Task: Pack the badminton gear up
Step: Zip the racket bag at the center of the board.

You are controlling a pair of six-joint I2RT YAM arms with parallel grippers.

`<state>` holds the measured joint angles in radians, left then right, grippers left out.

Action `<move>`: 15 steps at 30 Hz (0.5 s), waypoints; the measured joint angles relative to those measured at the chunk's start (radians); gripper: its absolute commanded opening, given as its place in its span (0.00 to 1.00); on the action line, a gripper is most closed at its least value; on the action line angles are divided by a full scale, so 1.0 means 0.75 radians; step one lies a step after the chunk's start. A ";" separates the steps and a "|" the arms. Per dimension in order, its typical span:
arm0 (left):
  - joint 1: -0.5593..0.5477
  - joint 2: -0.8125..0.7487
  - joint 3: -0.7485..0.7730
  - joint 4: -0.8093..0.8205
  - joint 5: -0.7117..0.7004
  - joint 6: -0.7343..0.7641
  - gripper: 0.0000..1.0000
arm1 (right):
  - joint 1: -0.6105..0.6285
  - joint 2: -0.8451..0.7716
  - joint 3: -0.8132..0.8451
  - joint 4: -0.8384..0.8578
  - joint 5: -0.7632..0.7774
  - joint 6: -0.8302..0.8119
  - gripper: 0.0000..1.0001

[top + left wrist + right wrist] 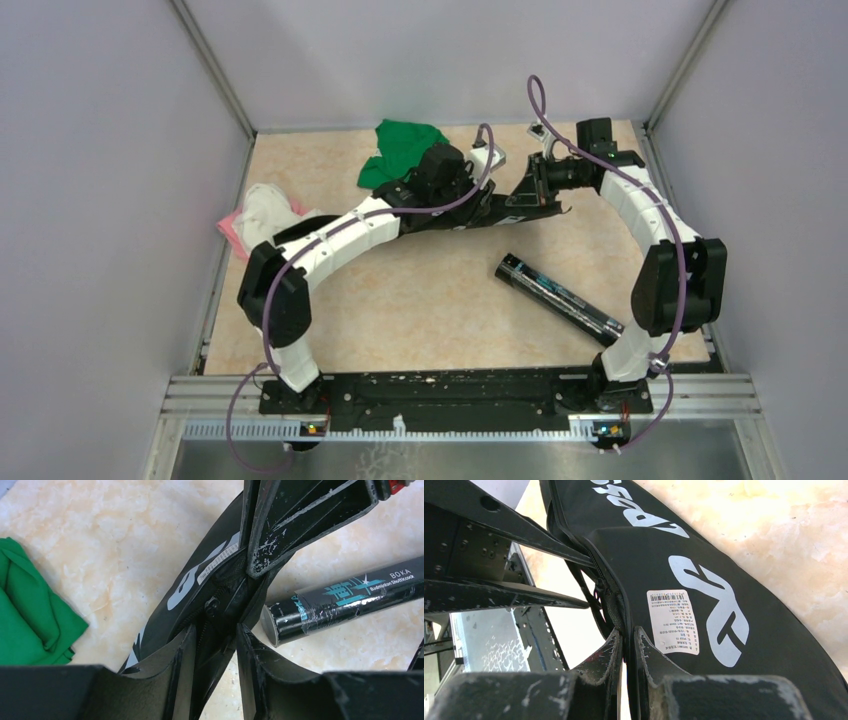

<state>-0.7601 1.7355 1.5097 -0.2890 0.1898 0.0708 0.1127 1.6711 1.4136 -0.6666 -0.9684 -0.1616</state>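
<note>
From above, the left arm point(345, 230) and right arm point(640, 205) both reach to the upper middle of the frame. There they meet over the black racket bag point(535, 207), which is held up off the table point(420, 310) in front of a green cloth point(400, 150). The shuttlecock tube point(558, 293) lies on its side lower right, well apart from the bag. No rackets or loose shuttlecocks can be made out.

In the left wrist view, the left gripper point(216, 630) stands half spread at the bottom of the frame. The bag's zipped rim fills the gap between its fingers, so it appears about to clamp that rim, probably to brace the bag. From the top of the frame the right gripper point(251, 562) comes down onto the same zip line.

In the right wrist view, the right gripper's fingers are pressed almost together at the lower centre, pinching the bag's zip seam. Whether they hold the slider itself cannot be told. One arm about to clamp and the other pinching suggests work on the zip.
</note>
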 measured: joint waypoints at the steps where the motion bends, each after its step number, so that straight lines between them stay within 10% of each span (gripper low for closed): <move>1: 0.000 0.010 0.004 0.001 -0.002 -0.007 0.44 | 0.000 0.000 -0.001 0.001 -0.001 -0.001 0.00; 15: -0.003 0.065 0.040 0.007 -0.001 -0.074 0.30 | -0.006 -0.011 -0.020 0.016 -0.005 -0.003 0.00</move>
<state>-0.7620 1.7840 1.5398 -0.2840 0.1890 0.0151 0.1085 1.6630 1.3987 -0.6544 -0.9722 -0.1638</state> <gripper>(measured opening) 0.340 0.090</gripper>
